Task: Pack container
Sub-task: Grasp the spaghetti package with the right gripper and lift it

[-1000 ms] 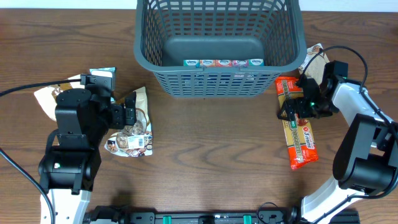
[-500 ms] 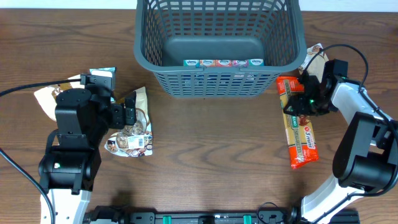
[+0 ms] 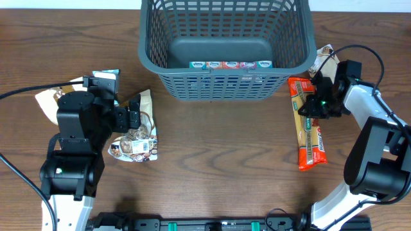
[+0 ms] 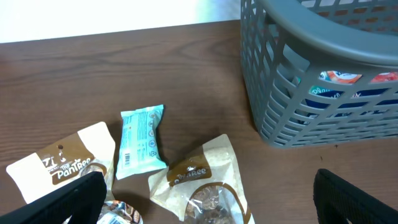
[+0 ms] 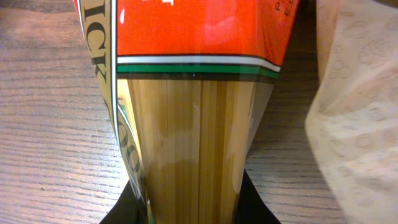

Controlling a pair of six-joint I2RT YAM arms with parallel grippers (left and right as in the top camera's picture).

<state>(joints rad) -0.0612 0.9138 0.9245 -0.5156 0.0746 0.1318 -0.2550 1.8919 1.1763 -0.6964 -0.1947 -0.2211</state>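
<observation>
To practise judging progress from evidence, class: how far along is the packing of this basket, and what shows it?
Done: one row of colourful packets lies inside the basket. In hand: the right gripper is shut on the spaghetti packet, which is not yet in the basket. To do: the blue bar and cream pouches lie outside, near the open left gripper.

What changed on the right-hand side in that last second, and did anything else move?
The right gripper, open around the long pasta packet a second ago, closed on it near its top end. The squeezed packet now looks narrower, and its lower end shifted slightly left. The left gripper, open by the snack bags, and the basket stayed put.
</observation>
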